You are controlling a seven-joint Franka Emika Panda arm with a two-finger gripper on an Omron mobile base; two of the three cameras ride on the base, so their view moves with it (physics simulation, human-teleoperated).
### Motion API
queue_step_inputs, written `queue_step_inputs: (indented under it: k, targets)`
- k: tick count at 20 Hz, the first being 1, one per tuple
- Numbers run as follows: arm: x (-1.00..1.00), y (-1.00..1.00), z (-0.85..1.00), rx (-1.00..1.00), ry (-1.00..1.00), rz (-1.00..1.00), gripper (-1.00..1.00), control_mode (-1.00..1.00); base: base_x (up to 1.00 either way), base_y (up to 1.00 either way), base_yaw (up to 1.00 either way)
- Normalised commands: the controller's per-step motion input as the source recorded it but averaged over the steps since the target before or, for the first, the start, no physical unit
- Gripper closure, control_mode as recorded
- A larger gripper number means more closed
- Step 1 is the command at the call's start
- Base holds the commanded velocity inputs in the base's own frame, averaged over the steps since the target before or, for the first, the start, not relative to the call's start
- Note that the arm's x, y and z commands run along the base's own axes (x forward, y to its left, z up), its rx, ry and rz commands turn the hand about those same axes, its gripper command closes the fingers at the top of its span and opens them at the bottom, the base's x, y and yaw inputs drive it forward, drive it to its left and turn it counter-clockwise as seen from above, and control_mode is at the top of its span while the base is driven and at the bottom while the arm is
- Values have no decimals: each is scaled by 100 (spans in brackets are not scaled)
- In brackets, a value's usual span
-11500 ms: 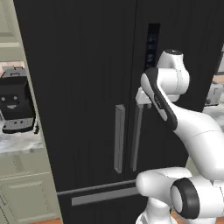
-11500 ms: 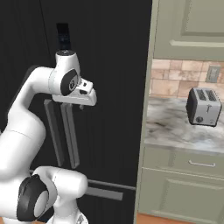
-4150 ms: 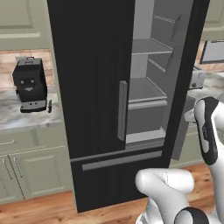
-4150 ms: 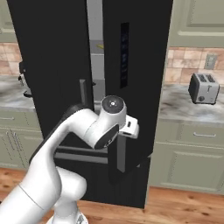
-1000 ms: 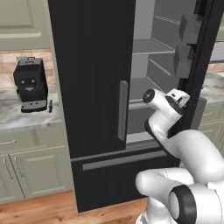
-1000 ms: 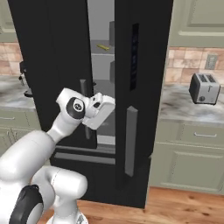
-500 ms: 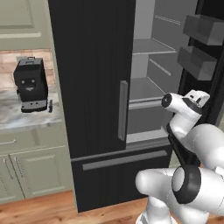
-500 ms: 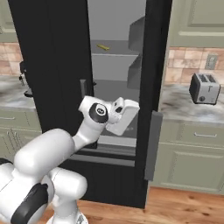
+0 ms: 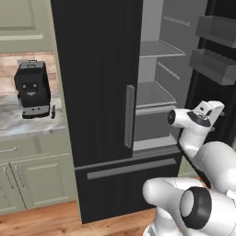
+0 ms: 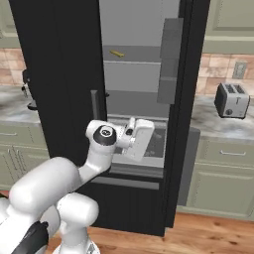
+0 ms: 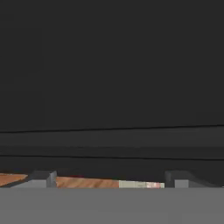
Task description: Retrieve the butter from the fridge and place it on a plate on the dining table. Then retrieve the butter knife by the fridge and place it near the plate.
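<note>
Lying on an upper fridge (image 10: 59,74) shelf at twelve o'clock from the hand (image 11: 109,181), whose fingers stood spread and empty, the butter (image 10: 116,53) looked light, soft and slippery, best pinched across its narrow sides.

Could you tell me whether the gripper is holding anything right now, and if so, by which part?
Nothing is held. In the hand view the gripper has its jaws apart with only floor and the dark fridge showing between them.

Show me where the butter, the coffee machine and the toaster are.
butter (image 10: 117,53): right base view, middle of the yellow stick on the upper fridge shelf.
coffee machine (image 9: 31,90): left base view, its black front.
toaster (image 10: 232,100): right base view, its silver side.
</note>
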Motion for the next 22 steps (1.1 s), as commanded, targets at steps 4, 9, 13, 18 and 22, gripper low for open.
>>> queue_step_inputs:
  k: [4, 9, 13, 18, 22]
  targets:
    - [-13, 90, 32, 12, 1, -2, -100, -100, 0, 0, 0]
    - [0, 66, 1, 52, 2, 0, -100, -100, 0, 0, 0]
    - [0, 81, 0, 64, 0, 0, -100, -100, 0, 0, 0]
    - [16, 89, -6, 68, -5, -3, -100, -100, 0, 0, 0]
    - [21, 89, -13, 46, -14, -6, -100, -100, 0, 0, 0]
